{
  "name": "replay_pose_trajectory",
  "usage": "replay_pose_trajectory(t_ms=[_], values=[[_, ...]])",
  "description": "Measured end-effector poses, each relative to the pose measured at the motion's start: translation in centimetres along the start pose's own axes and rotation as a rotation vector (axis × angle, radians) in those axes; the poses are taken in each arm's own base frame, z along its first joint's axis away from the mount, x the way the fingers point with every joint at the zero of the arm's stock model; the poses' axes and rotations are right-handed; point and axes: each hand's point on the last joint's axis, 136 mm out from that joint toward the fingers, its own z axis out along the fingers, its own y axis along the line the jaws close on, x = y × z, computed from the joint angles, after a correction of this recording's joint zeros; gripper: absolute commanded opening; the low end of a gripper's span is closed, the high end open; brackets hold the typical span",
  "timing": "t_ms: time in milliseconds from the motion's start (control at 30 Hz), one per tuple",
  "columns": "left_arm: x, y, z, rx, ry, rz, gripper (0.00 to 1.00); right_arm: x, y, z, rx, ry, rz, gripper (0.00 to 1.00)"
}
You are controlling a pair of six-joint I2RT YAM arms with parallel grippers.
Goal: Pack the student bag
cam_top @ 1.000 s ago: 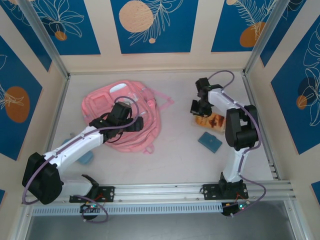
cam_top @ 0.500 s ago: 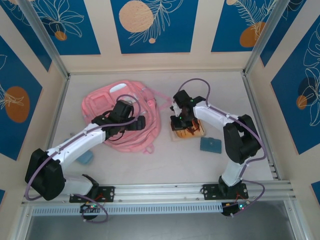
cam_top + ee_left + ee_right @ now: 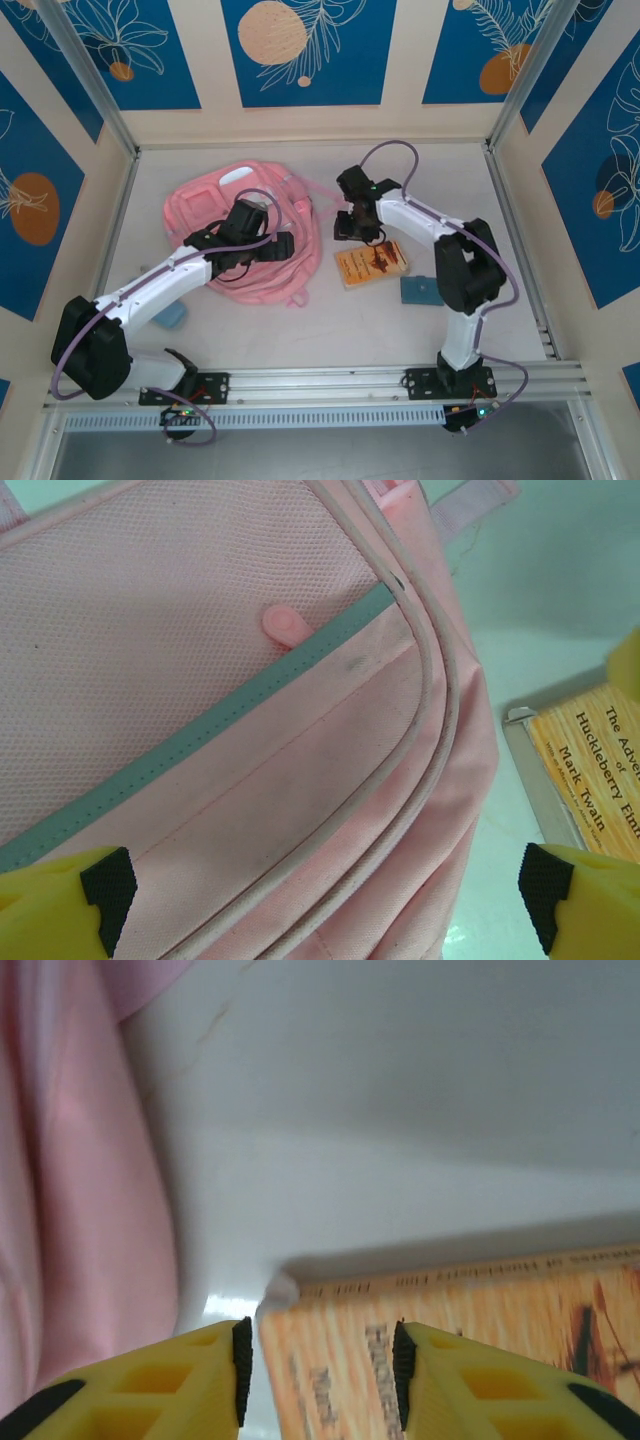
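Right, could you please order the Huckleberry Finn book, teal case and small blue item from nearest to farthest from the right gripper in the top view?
From the right gripper:
1. The Huckleberry Finn book, just on its near side.
2. The teal case, near right.
3. The small blue item, far left, beside the left arm.

- The left arm (image 3: pixel 150 288) starts at its base (image 3: pixel 185 385) in the lower left of the top view. It stretches long and low, up and to the right, toward the centre-left of the frame.
- At its end the left gripper (image 3: pixel 280 245) points rightward. In the left wrist view (image 3: pixel 325 910) its yellow fingers (image 3: pixel 60 905) sit in the two bottom corners, jaws spread wide, with nothing between the black pads.
- The right arm (image 3: pixel 460 280) rises from its base (image 3: pixel 460 385) at the lower right. It folds at an elbow right of centre, and the forearm reaches up and left.
- The right gripper (image 3: pixel 350 225) hangs just above the frame's centre. In the right wrist view (image 3: pixel 320 1365) its jaws stand partly apart, clamping nothing.
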Motion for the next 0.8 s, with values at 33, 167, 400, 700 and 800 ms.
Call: replay_pose_trajectory(t_ms=[33,167,400,700,800], values=[[0.0,-0.1,0.0,0.004,0.003,0.000,0.98,-0.1,-0.1,0.6,0.021,0.003,0.014,0.37],[0.2,-0.4,0.0,0.024,0.014,0.000,0.97,0.7,-0.4,2.6,0.080,0.041,0.043,0.28],[0.5,-0.8,0.0,0.047,0.029,0.000,0.96,1.9,0.5,3.6,0.076,0.073,0.023,0.28],[1.7,-1.5,1.1,0.062,0.083,0.002,0.95,5.6,0.0,2.8,0.038,0.122,0.010,0.29],[2.1,-1.9,1.4,0.072,0.099,-0.002,0.95,7.5,-0.9,1.7,0.033,0.146,0.024,0.32]])
